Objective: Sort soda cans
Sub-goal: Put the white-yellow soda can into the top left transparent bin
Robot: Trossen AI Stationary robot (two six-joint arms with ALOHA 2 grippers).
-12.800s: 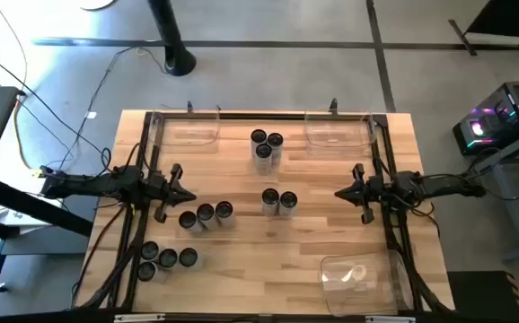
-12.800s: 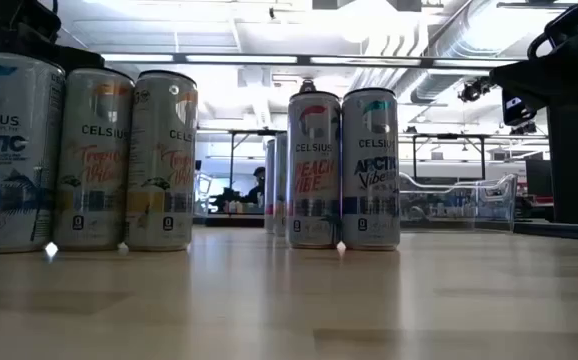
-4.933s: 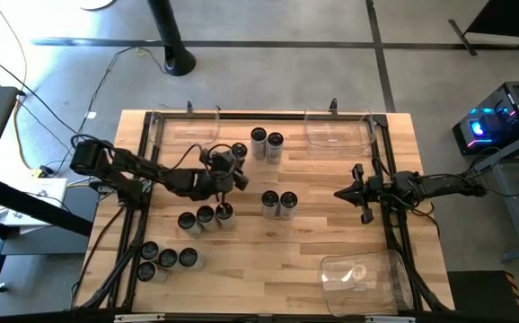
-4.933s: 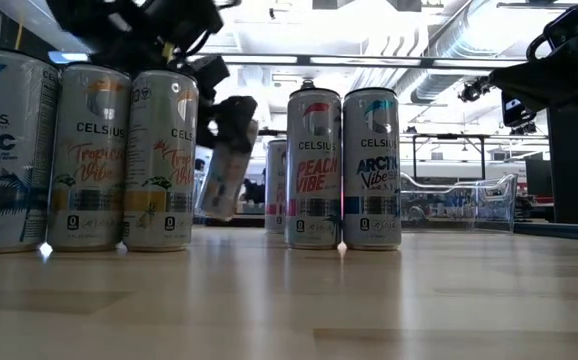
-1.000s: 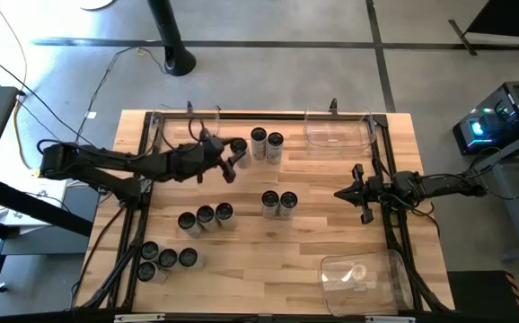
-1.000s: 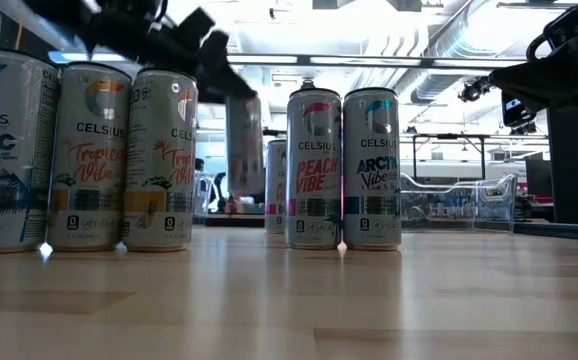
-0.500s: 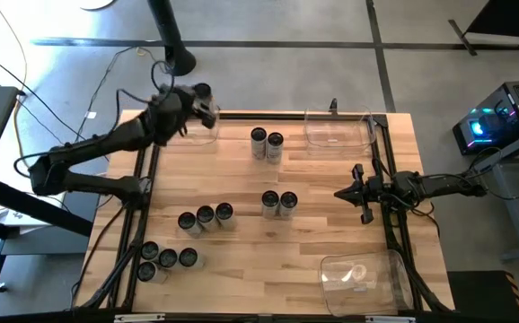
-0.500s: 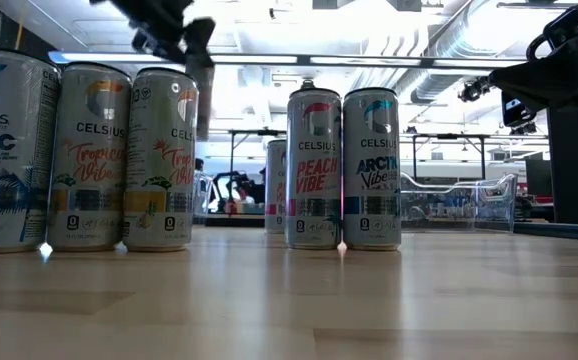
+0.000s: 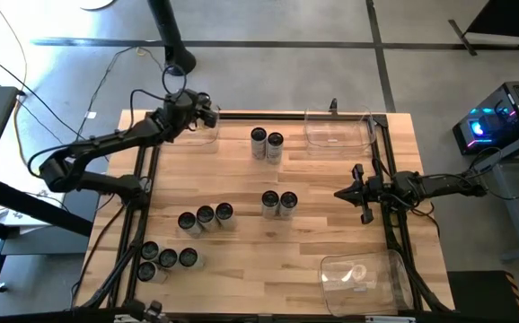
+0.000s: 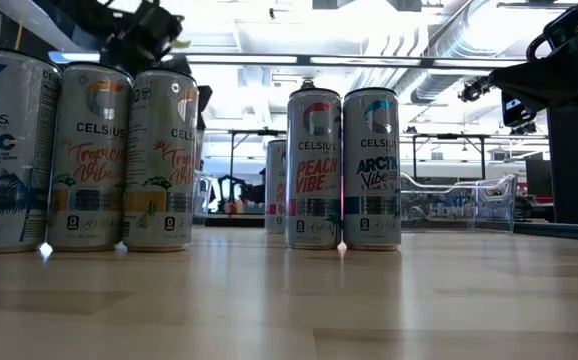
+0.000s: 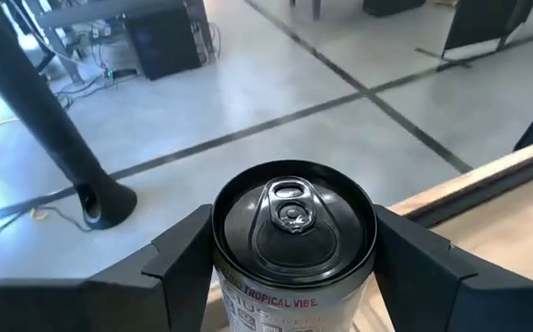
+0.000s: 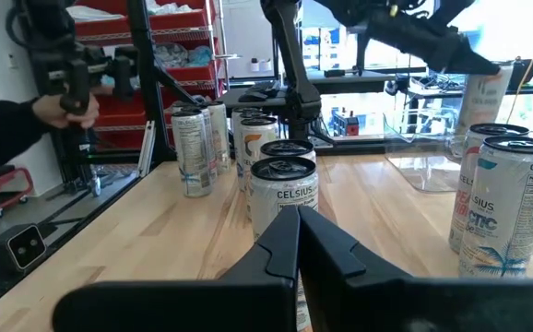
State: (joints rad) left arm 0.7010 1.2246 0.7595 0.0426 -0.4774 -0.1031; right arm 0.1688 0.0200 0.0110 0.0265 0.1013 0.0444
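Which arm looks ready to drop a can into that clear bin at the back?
The left: its tool holds a grey soda can over the clear plastic bin. The right tool waits shut.

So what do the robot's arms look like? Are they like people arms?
Not really. Both are thin, dark, jointed metal arms. The left arm and right arm each end in a gripper with two flat, angular black jaws: the left gripper and the right gripper. The right one's jaws taper to a point. No sleeves or markings show.
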